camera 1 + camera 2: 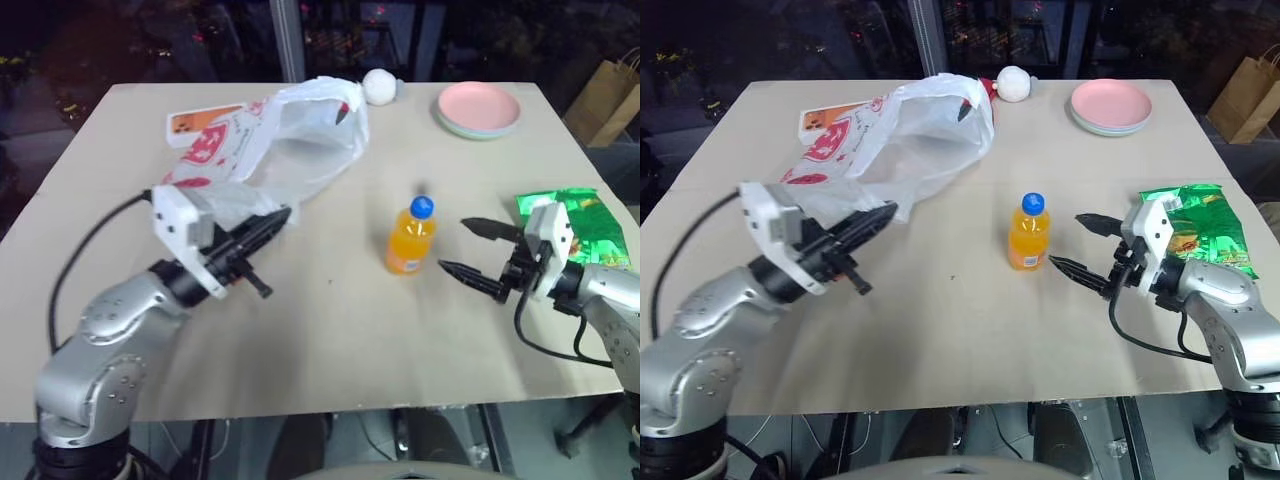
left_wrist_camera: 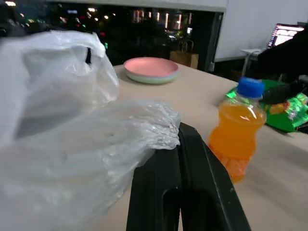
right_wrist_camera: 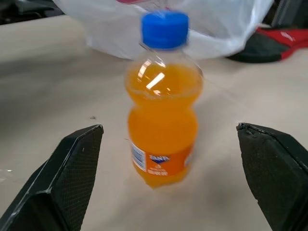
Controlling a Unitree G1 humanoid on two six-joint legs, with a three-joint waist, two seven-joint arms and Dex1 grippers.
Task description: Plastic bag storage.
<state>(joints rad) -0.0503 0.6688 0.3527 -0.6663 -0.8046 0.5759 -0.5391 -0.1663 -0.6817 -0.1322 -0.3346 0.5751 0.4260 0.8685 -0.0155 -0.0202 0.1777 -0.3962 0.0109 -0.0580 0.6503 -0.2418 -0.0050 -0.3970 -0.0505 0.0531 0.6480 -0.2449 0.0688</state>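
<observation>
The left gripper (image 1: 268,224) has its jaws fully closed on a bunched edge of the plastic bag (image 1: 275,145), which lies on the far left of the worktop (image 1: 330,340). The right gripper (image 1: 1078,243) stands wide open and empty, facing the orange bottle (image 1: 1028,233). Judged step: opening the bag for loading (the bottle seems the first item). Next, the right jaws must straddle the bottle. The right wrist view shows the bottle centred between the jaws; the left wrist view shows the pinched plastic and the pink plate (image 2: 151,70) beyond.
</observation>
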